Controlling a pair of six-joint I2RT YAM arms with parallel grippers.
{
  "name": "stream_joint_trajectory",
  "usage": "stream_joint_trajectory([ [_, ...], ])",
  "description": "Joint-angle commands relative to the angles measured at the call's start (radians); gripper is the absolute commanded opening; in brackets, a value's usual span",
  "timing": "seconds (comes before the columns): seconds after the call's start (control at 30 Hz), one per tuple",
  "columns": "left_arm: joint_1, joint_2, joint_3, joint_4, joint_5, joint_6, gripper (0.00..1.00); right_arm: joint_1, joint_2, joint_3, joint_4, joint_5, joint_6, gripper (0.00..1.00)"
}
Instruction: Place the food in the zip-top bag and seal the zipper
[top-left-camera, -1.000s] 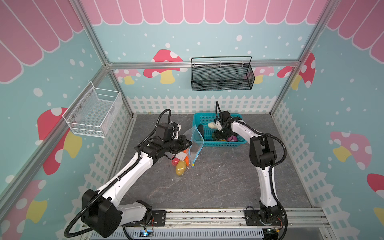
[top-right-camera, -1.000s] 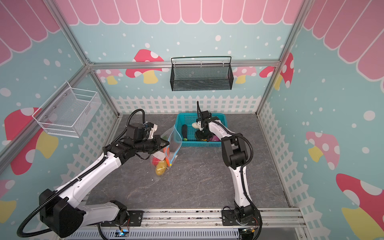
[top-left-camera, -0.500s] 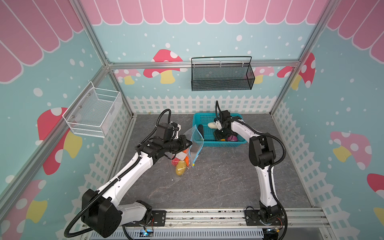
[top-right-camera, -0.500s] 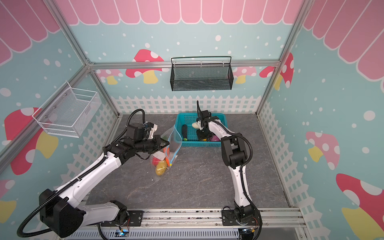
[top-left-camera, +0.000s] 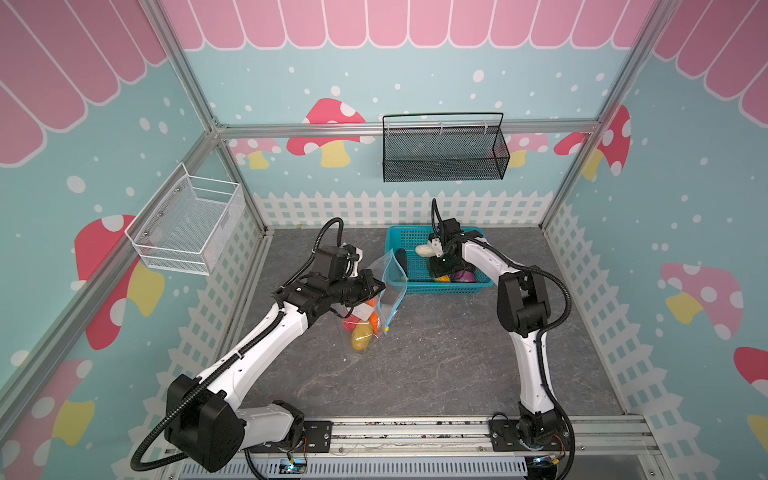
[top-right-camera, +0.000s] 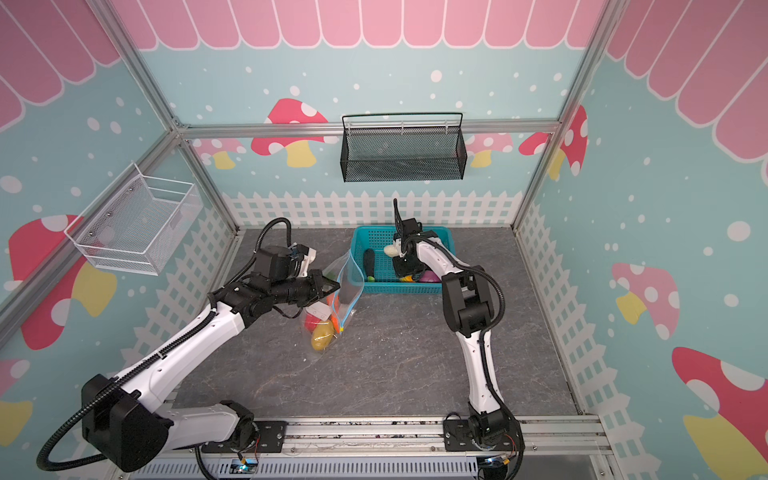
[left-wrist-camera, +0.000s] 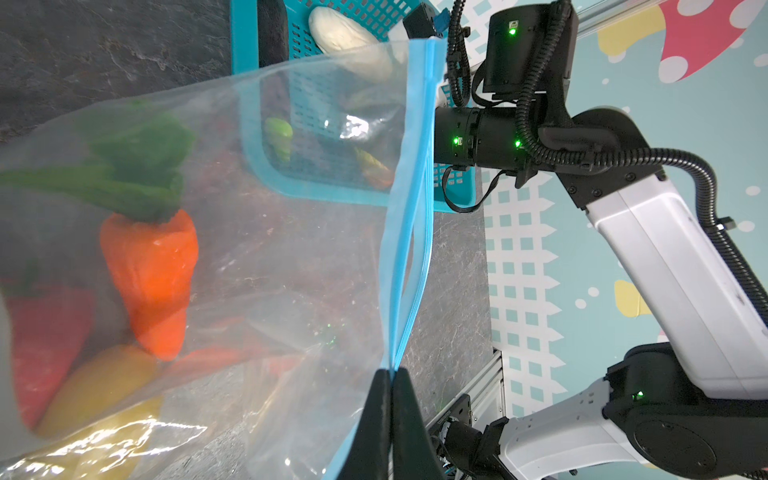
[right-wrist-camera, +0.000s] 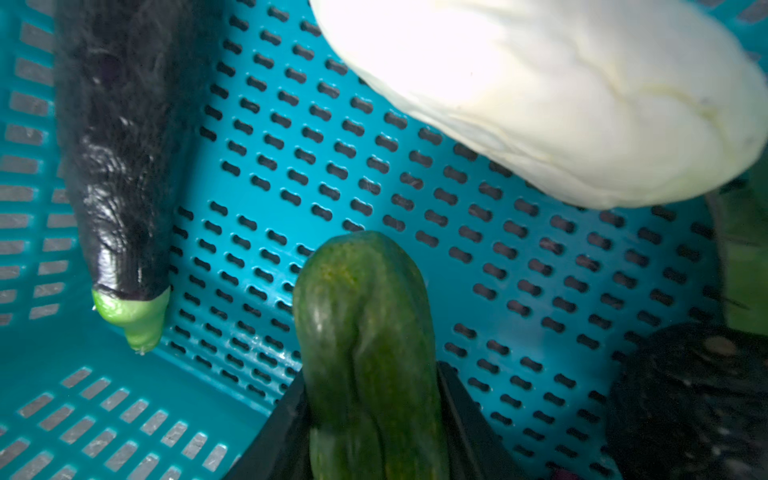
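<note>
Since a second ago the right claw (right-wrist-camera: 370, 386) has narrowed inside the teal basket (top-left-camera: 440, 286) at 12 o'clock on the worktop (top-left-camera: 436, 353). It now pinches a green piece (right-wrist-camera: 361, 316), whose skin creases like something soft and light; mid-body is the safest hold.

The left claw (left-wrist-camera: 390, 376) is unchanged, pressed together on the zipper (left-wrist-camera: 409, 208) and hanging the zip-top bag (left-wrist-camera: 270, 249) at 8 o'clock from the basket. The bag is limp, thin film, best taken by that strip. A carrot (left-wrist-camera: 151, 270) and a potato (top-left-camera: 360, 334) lie inside it. The radish (right-wrist-camera: 540, 95), eggplant (right-wrist-camera: 120, 145) and onion (top-left-camera: 463, 276) remain in the basket.

From above, the wrist hides the right claw's grip. I cannot tell whether the green piece has left the basket floor.
</note>
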Motion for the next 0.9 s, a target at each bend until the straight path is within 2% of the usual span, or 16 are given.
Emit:
stream_joint_trajectory([
  [0.0, -0.004, 0.0, 0.0, 0.02, 0.004, -0.003, 0.0, -0.011, 0.027, 0.03, -0.01, -0.02, 0.018, 0.41],
  [0.67, -0.006, 0.002, 0.012, 0.028, 0.013, -0.018, 0.0, -0.04, -0.071, 0.002, 0.072, -0.138, 0.092, 0.35],
  [0.87, -0.011, -0.009, 0.018, 0.017, -0.039, -0.055, 0.0, -0.041, -0.117, -0.052, 0.129, -0.182, 0.119, 0.34],
])
